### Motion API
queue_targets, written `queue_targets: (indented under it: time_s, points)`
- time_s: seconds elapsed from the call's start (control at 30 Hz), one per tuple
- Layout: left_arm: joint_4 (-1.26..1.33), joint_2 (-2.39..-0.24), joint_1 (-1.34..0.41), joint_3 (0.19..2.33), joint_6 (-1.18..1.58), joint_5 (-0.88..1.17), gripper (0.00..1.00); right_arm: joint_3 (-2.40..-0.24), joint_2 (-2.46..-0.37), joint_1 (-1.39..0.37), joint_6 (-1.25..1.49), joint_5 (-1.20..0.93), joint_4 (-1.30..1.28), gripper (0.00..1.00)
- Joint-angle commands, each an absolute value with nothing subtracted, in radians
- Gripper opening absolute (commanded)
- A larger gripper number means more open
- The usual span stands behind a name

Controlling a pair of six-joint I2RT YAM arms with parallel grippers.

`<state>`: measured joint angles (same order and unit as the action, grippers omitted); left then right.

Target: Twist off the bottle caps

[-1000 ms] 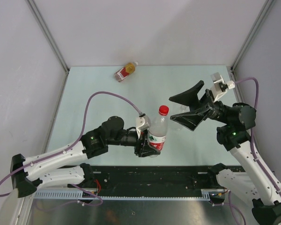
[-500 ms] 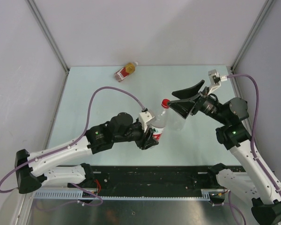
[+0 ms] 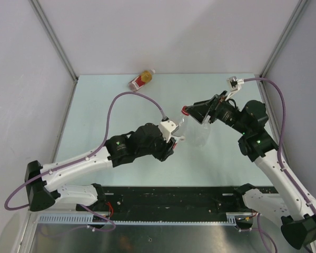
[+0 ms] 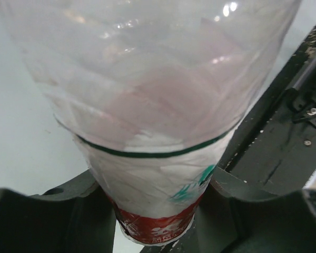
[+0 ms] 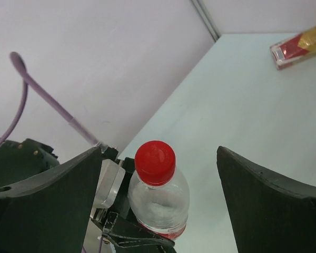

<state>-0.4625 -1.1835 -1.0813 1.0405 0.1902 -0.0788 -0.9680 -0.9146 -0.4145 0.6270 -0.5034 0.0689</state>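
Red cap (image 5: 155,155) stands inside my open right end effector (image 5: 159,163); my left end effector (image 4: 152,211) clamps the bottle (image 4: 147,105). Closing off-centre, I may slip off it.

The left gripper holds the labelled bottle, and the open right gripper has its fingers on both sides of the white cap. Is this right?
No: the cap is red, not white, as the right wrist view shows. The left gripper does hold the labelled bottle, and the open right gripper flanks the cap.
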Motion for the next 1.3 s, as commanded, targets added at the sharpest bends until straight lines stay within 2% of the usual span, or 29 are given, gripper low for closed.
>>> queue_targets:
  time_s: [0.0,0.27,0.5,0.8,1.27]
  points:
    - [-0.533,-1.216,-1.078,1.111,0.185,-0.217,0.10,-1.022,-0.938,-0.412,0.615,-0.453,0.031,0.95]
    - [-0.590,-1.254,-1.078,1.129,0.220,-0.338,0.09,-1.037,-1.001,-0.413,0.639,-0.414,-0.024,0.96]
    - [-0.642,-1.325,-1.088,1.161,0.227,-0.408,0.07,-1.062,-1.065,-0.423,0.657,-0.402,-0.047,0.90]
    - [-0.671,-1.379,-1.105,1.182,0.226,-0.446,0.06,-1.078,-1.145,-0.431,0.679,-0.441,-0.047,0.66]
    - [-0.678,-1.391,-1.111,1.183,0.236,-0.445,0.05,-1.080,-1.183,-0.432,0.690,-0.483,-0.058,0.48]
